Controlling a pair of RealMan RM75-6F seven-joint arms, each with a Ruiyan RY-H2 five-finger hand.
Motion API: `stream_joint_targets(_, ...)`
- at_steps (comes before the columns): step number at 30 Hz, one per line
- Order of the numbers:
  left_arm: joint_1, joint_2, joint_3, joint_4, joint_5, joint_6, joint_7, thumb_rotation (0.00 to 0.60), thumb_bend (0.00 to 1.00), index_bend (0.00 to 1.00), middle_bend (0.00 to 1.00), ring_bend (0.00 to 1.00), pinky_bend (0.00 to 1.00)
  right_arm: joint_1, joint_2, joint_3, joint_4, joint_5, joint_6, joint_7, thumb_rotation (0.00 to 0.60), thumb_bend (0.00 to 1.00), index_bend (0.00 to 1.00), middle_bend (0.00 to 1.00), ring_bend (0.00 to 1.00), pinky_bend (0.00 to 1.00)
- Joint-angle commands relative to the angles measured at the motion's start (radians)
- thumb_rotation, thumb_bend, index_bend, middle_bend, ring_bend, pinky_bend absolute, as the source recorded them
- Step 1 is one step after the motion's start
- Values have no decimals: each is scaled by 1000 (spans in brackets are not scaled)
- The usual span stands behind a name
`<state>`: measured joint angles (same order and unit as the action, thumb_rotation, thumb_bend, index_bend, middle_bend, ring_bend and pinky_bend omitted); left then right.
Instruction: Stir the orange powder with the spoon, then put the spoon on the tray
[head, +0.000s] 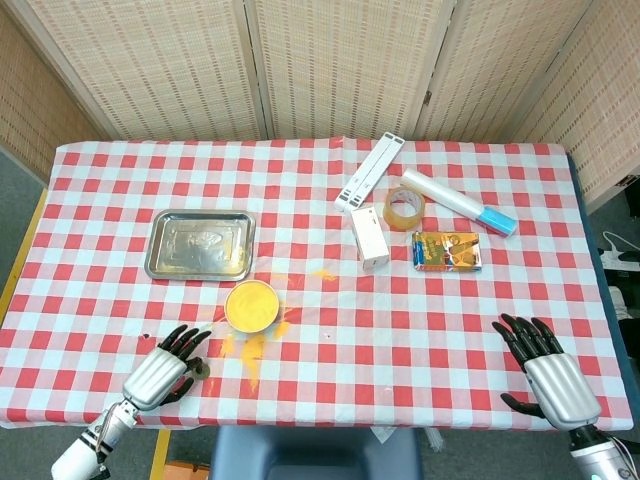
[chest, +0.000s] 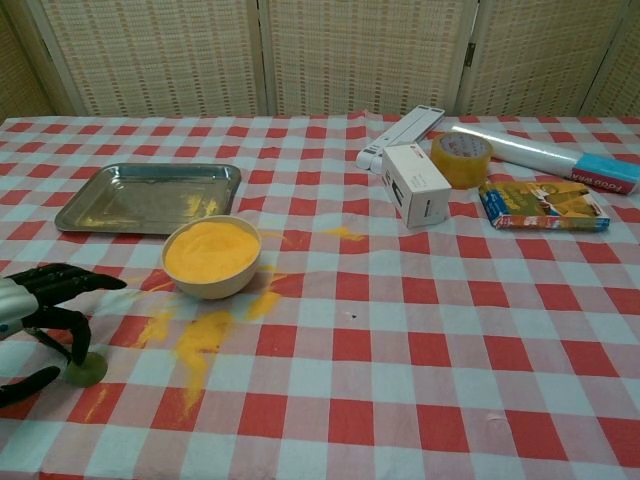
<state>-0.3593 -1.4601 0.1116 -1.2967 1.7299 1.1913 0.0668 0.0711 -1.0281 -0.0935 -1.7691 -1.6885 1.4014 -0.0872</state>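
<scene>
Spoon's round bowl under left hand

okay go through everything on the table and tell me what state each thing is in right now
Spoon: lying on cloth, under left hand.
Left hand: fingers spread above spoon, grip unclear.
Right hand: open, empty.
Bowl: upright, full of orange powder.
Tray: empty, dusted.
Tablecloth: powder spilled.

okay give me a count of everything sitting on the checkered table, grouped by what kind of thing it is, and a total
Bowl of orange powder: 1
Spoon: 1
Metal tray: 1
White box: 1
Tape roll: 1
Wrap roll: 1
Colourful packet: 1
White flat strip: 1
Total: 8
</scene>
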Motion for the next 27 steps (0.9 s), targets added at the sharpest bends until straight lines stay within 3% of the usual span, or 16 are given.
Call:
stream_joint_targets(1,-15,-27,-13,30,-18,-18,7,600,476,422,0,0,0,-1,1,1,0,2,1,-1,600,50,0,0,0,0)
stream_joint_targets(9,-24,-66,-16,106,-8,6,25,600,473,346,0,0,0,-2,0,5,2,11,2,-4,600,50,0,0,0,0)
stream_joint_targets(18,-36,-48,-1,132,-22,-25,50,600,426,100,0,0,0,-1,-5,8,3,18,-3,-14,600,51,0,0,0,0)
stream_joint_targets(27,-34,-35,11,142,-8,12,22,600,413,293,0,0,0,0,-15,8,2,25,-11,-32,600,50,0,0,0,0)
